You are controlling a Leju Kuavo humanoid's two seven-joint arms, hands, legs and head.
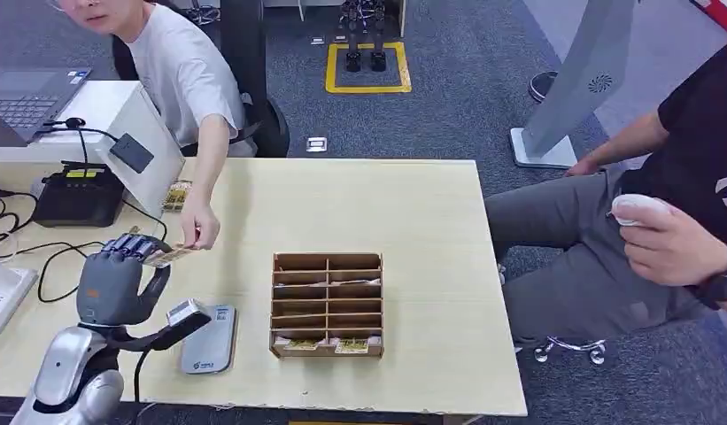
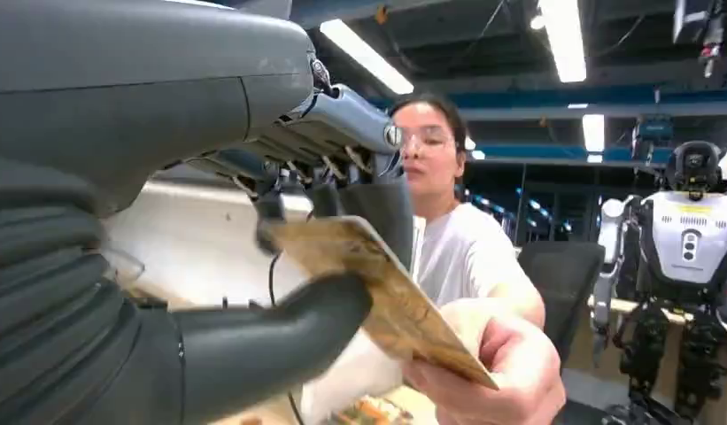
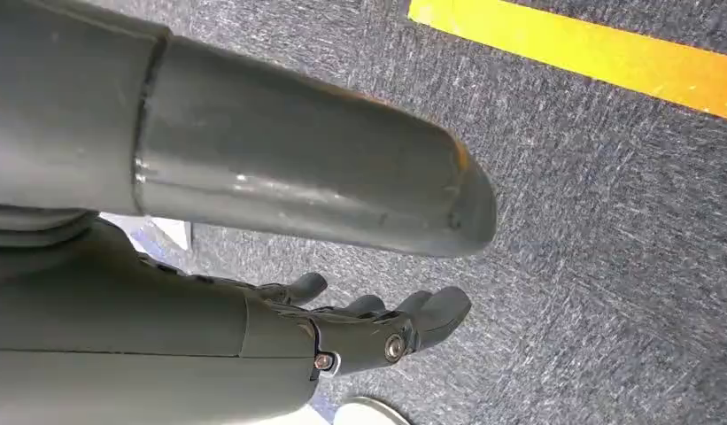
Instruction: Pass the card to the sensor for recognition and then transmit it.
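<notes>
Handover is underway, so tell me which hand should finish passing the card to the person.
Left. The left hand already holds the card above the table, and the person's hand is gripping its far end. The right hand hangs over the carpet floor, holding nothing.

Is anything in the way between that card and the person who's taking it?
Nothing visible. The left hand holds one end of the card, and the person's hand already touches the other end above the table.

A brown wooden compartment box (image 1: 328, 304) sits mid-surface; an open grey laptop (image 1: 27, 100) rests on a white stand (image 1: 151, 142).
</notes>
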